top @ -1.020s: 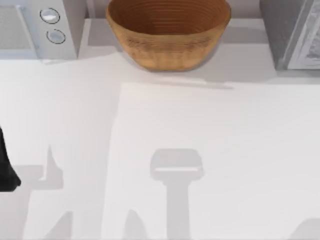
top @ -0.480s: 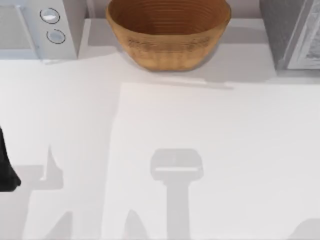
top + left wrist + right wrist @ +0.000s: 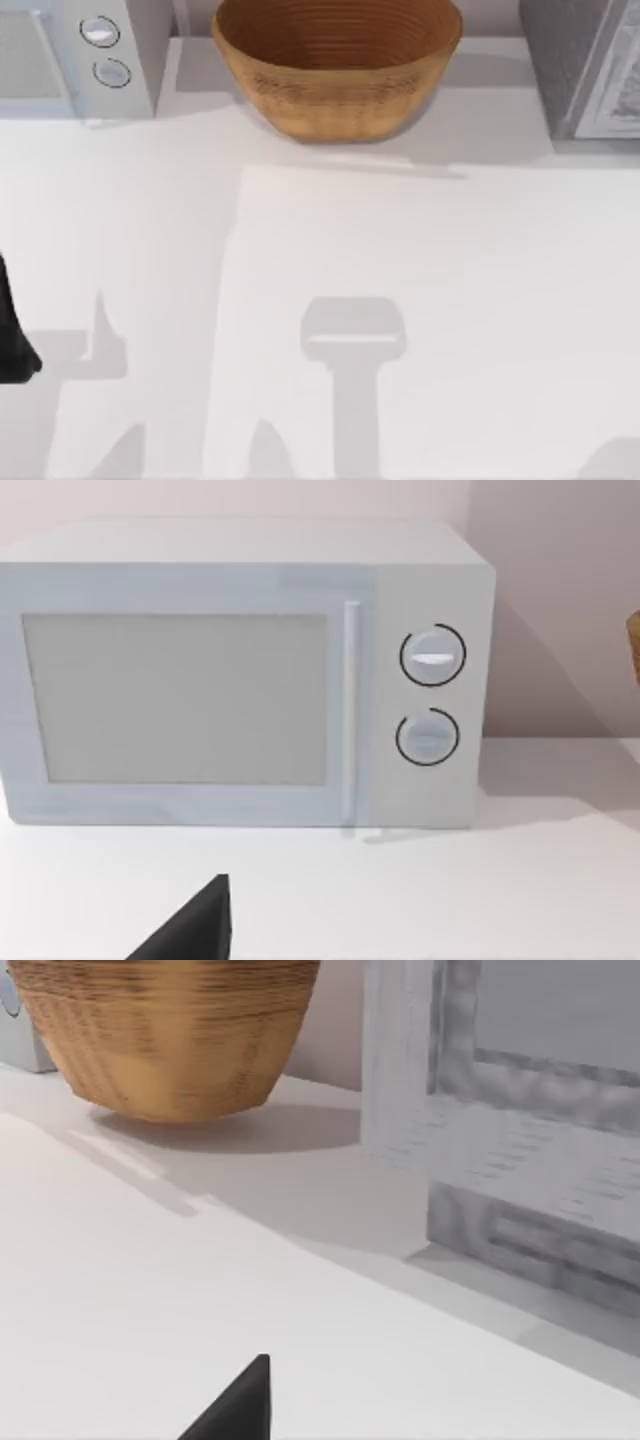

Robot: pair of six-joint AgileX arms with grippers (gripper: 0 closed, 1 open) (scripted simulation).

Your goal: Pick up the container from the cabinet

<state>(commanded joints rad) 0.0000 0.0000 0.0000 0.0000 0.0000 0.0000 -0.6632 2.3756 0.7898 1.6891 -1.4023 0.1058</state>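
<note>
The woven bowl (image 3: 337, 65), my container, sits at the tabletop's far edge, middle, between the microwave (image 3: 245, 675) and the cabinet (image 3: 520, 1150) (not inside it). It looks stiff, light and empty; I judge its rim the best hold. My left arm (image 3: 12, 330) waits at the left edge.

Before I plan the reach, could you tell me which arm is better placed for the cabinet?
Probably the right: the cabinet stands at the table's far right, and the right wrist view faces it closely.
</note>
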